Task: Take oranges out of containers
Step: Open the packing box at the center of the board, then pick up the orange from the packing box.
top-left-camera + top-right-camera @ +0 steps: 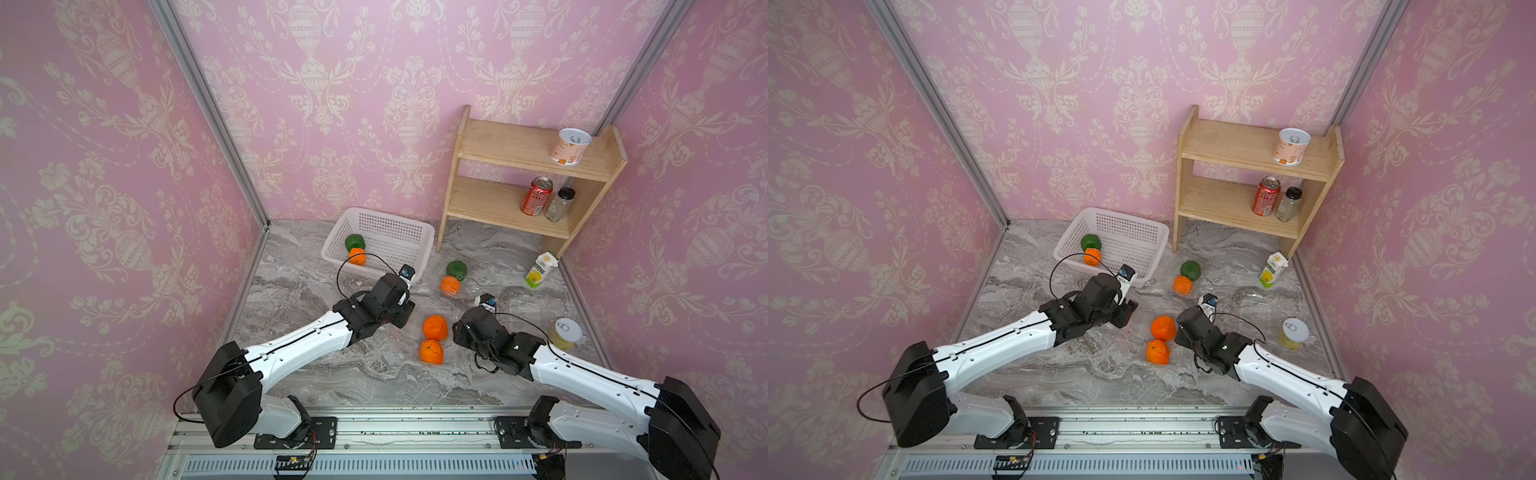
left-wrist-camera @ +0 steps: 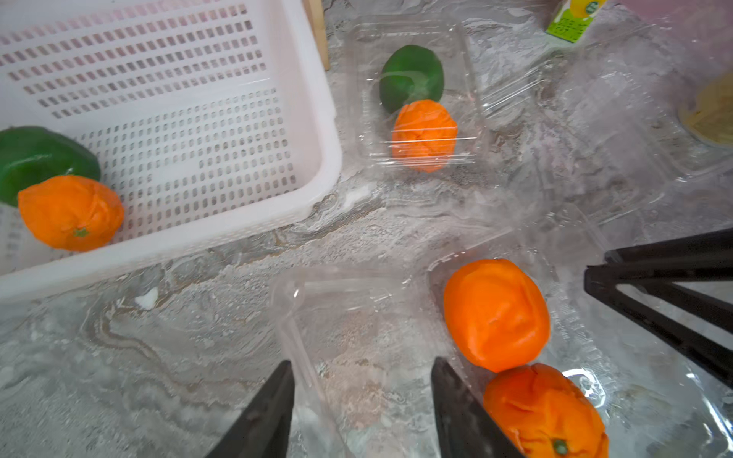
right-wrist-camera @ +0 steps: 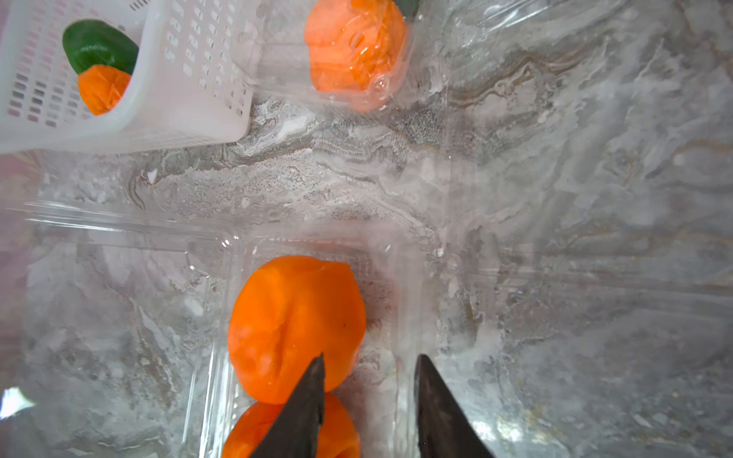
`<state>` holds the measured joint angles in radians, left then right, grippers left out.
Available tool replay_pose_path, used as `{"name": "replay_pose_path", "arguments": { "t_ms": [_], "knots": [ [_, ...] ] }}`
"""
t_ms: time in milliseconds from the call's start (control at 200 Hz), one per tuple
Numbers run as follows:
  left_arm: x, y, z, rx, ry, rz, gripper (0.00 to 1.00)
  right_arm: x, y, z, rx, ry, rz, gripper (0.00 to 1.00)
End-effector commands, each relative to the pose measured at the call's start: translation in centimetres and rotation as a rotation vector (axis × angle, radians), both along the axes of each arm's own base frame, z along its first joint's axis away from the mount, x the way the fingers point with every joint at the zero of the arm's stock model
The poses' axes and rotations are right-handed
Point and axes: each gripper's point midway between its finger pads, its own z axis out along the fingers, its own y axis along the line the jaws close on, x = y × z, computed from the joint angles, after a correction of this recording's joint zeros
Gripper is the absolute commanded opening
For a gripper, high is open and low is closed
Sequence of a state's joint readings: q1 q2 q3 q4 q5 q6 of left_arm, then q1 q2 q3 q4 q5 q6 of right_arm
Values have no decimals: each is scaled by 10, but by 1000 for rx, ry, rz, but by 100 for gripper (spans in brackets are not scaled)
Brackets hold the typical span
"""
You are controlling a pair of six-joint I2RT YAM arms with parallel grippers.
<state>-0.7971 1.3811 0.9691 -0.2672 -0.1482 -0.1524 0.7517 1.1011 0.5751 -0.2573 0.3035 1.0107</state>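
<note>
Two bright oranges (image 1: 435, 327) (image 1: 431, 351) lie in an open clear container (image 3: 234, 246) at mid-table, its lid (image 2: 349, 317) flapped out flat. My left gripper (image 2: 363, 365) is open over that lid, just left of the oranges. On the other side my right gripper (image 3: 372, 357) is open astride the container's wall, one finger over the farther orange (image 3: 295, 325). Farther back, a closed container (image 2: 416, 35) holds a green orange (image 2: 410, 75) and an orange one (image 2: 424, 135). An empty container (image 1: 528, 303) lies to the right.
A white perforated basket (image 1: 386, 224) at the back left holds a green and an orange fruit. A wooden shelf (image 1: 519, 149) with cans and a jar stands at the back right. A juice carton (image 1: 540, 270) and a yellow tin (image 1: 565, 332) sit along the right wall.
</note>
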Motion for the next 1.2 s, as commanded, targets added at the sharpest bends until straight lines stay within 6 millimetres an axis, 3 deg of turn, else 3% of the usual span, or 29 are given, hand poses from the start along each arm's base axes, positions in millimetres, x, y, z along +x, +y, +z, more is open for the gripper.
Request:
{"name": "replay_pose_path", "arguments": {
  "t_ms": [0,60,110,330,415,435,595,891,1081,1196],
  "knots": [
    [1,22,5,50,-54,43,80,3,-5,12,-30,-10,17,49],
    [3,28,8,66,-72,57,84,3,-10,15,-47,-10,18,60],
    [4,33,13,80,-92,75,99,3,-15,18,-67,-8,25,68],
    [-7,52,32,9,-176,99,99,6,-19,25,-143,19,112,83],
    [-20,54,42,-83,-219,69,99,6,-8,20,-137,57,159,85],
    [-24,56,34,-90,-215,63,99,6,-6,19,-132,65,167,85],
    [-51,46,34,-251,-258,-61,99,5,19,9,-86,121,235,83],
    [-74,33,20,-377,-315,-202,99,8,64,9,-128,133,328,87],
    [-84,30,12,-414,-352,-261,99,11,64,-4,-203,189,304,89],
    [-92,33,13,-439,-359,-279,99,12,60,-7,-238,197,301,99]
  ]
}}
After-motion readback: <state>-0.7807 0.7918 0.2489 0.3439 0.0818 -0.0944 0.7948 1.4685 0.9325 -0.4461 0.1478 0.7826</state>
